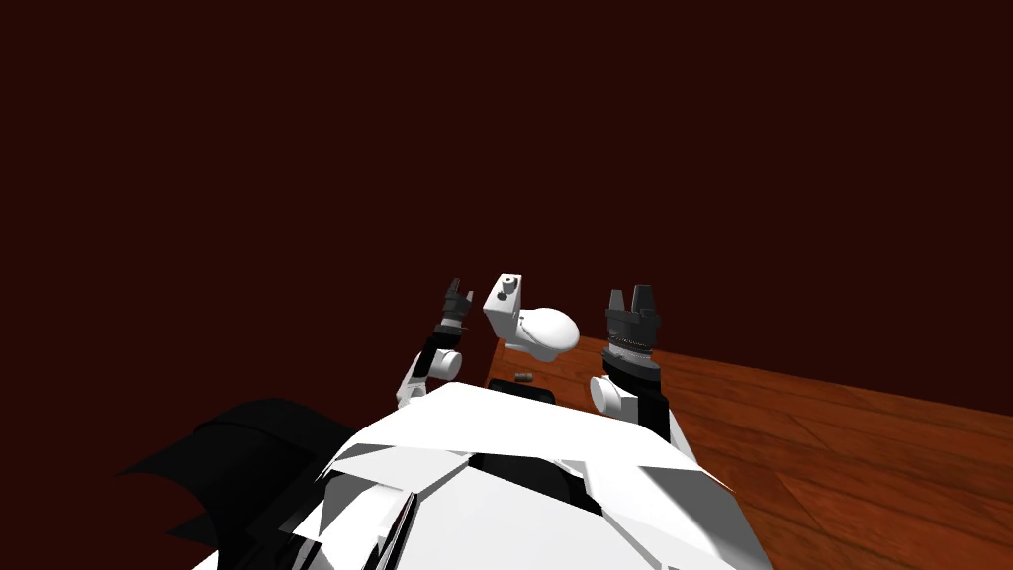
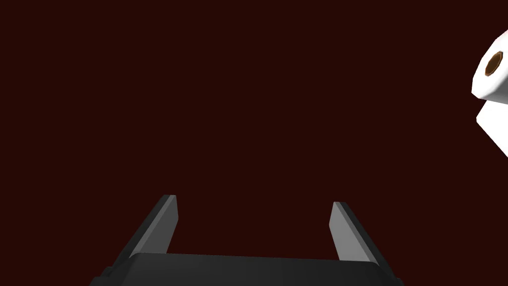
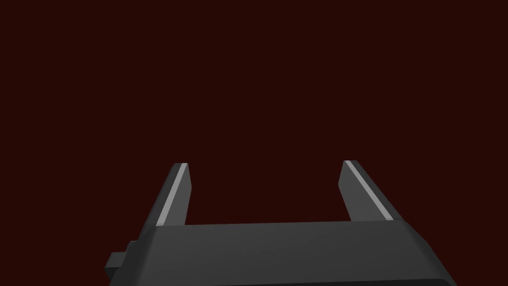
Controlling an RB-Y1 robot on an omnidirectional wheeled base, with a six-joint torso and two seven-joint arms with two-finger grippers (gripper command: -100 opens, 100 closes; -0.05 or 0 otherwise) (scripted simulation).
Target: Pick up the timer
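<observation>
Two grippers up front, two fingers each. The left gripper [image 2: 254, 199] has its fingers spread wide with nothing between them, and the right gripper [image 3: 265, 163] is the same: wide apart, holding nothing, facing a dark red wall [image 1: 297, 148]. One white toilet [image 1: 534, 327] sits between the two arms on the reddish wood floor [image 1: 841, 445]. The timer [image 1: 522, 377], as far as I can tell, is the one small dark lump on the floor just in front of the toilet's base, too tiny to make out, well apart from both grippers. The left wrist view also catches one white shape [image 2: 491, 74] with a round brownish spot; I can't tell what it is.
</observation>
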